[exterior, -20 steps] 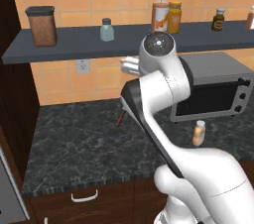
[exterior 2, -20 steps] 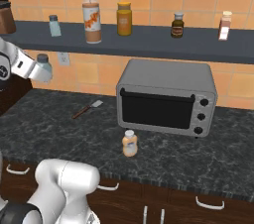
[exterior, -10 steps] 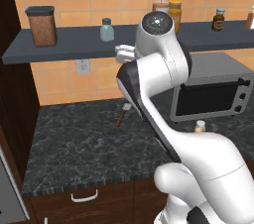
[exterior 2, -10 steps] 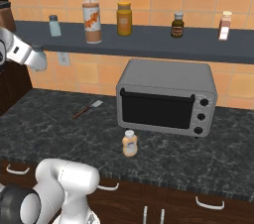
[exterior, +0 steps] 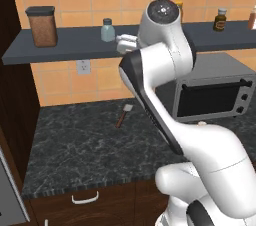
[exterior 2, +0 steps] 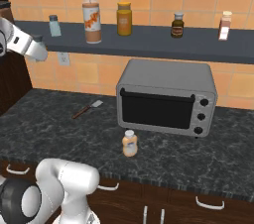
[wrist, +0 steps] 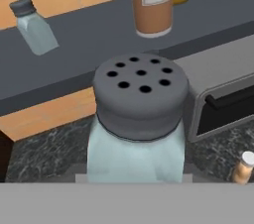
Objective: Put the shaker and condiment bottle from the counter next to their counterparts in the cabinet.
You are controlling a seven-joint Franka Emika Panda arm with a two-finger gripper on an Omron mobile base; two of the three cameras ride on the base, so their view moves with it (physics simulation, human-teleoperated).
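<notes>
A pale blue-grey shaker (wrist: pixel 139 124) with a grey holed cap sits close in the hand view, and my gripper (exterior: pixel 126 44) is shut on it just in front of the cabinet shelf (exterior: pixel 70 50). The matching shaker (exterior: pixel 107 30) stands on the shelf, up and left of my hand; it is the same shaker (exterior 2: pixel 54 26) (wrist: pixel 34 28) seen from the other two views. A mustard-yellow bottle (exterior 2: pixel 124 19) stands further right on the shelf. The peach-orange condiment bottle (exterior 2: pixel 129 143) stands on the black marbled counter (exterior 2: pixel 59 129) before the toaster oven.
On the shelf stand a brown-filled canister (exterior: pixel 41 26), a tall pourer bottle (exterior 2: pixel 92 17), a dark brown jar (exterior 2: pixel 177 25) and a small bottle (exterior 2: pixel 224 26). A grey toaster oven (exterior 2: pixel 166 96) sits on the counter, with a spatula (exterior 2: pixel 88 109) to its left.
My arm has lifted the hand with the shaker from below the shelf edge up to shelf height. Everything on the shelf and counter stayed put.
</notes>
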